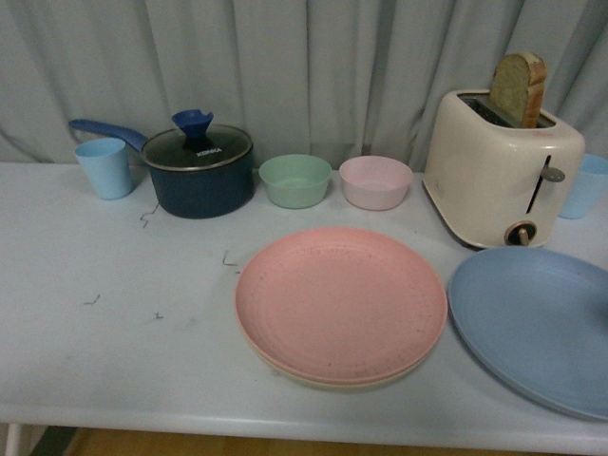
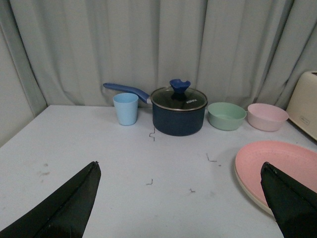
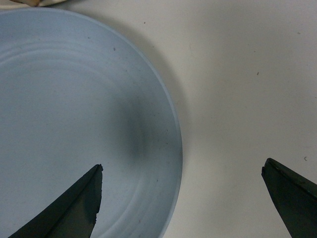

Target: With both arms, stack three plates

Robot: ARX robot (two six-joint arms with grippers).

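Observation:
The pink plate (image 1: 342,302) lies at the table's middle front, stacked on the beige plate (image 1: 328,383), of which only a thin rim shows. To its right lies the light blue plate (image 1: 537,328), alone and partly cut off by the frame. Neither arm shows in the front view. In the left wrist view my left gripper (image 2: 180,163) hangs open above bare table, with the pink plate (image 2: 282,161) and beige rim (image 2: 246,191) beside one finger. My right gripper (image 3: 183,163) is open above the blue plate's (image 3: 74,124) edge, one finger over the plate, the other over the table.
Along the back stand a light blue cup (image 1: 104,167), a dark blue lidded pot (image 1: 198,171), a green bowl (image 1: 295,180), a pink bowl (image 1: 375,181) and a cream toaster (image 1: 499,171) holding a bread slice. Another blue cup (image 1: 584,185) stands to the right of the toaster. A curtain hangs behind.

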